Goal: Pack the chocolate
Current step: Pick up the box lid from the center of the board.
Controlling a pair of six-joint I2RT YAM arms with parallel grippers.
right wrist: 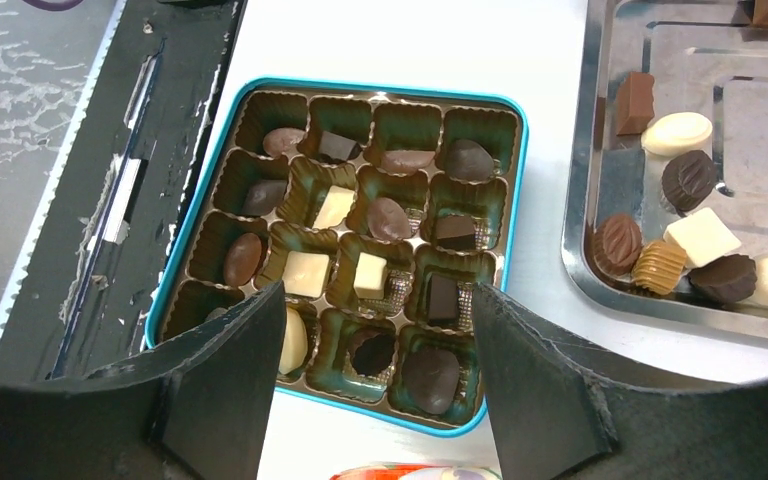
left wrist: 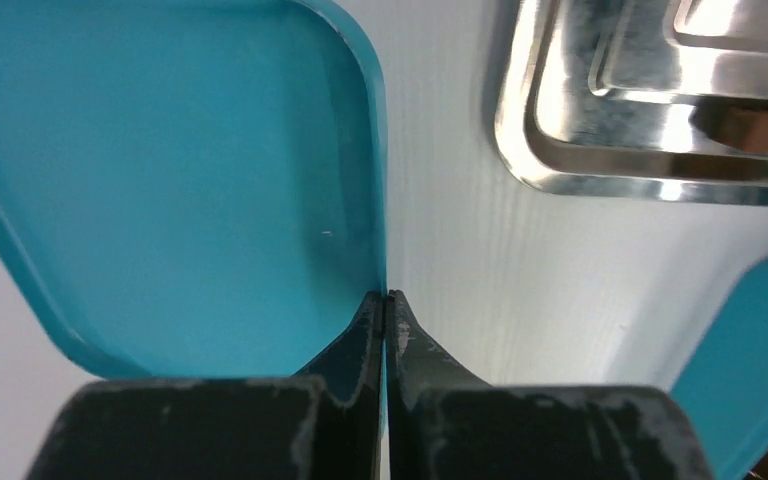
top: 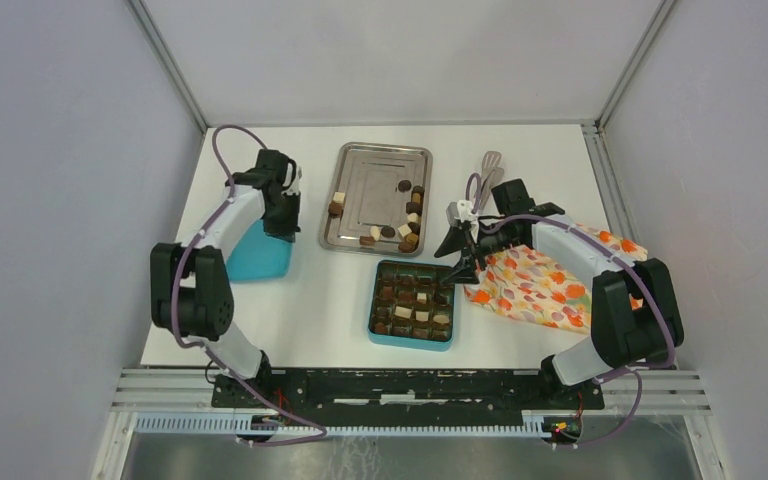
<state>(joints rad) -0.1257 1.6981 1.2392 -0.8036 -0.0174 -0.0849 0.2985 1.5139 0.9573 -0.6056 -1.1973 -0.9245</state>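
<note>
From above, the left gripper (top: pixel 282 228) is hanging at the edge of the teal lid (top: pixel 258 258) that faces the steel tray (top: pixel 360 190). The right gripper (top: pixel 463 262) is hovering just off the far right corner of the teal box (top: pixel 410 344). The chocolate (top: pixel 408 238) is lying in two places: in the box's cells, and loose in the tray, mostly along its right side and near right corner. That loose cluster is sitting just beyond and left of the right gripper and well apart from the left one, so the right arm is the nearer.

In the left wrist view, the fingers are pressing fully together on the lid's thin upright rim, which is running straight away from them. A tray corner is showing up and to the right.

In the right wrist view, the fingers are standing wide apart with nothing between them, framing the box's near cells. Every visible cell seems to be holding a piece. The coming move is therefore probably turning on the lid, which is lying left of the box with bare table between.
</note>
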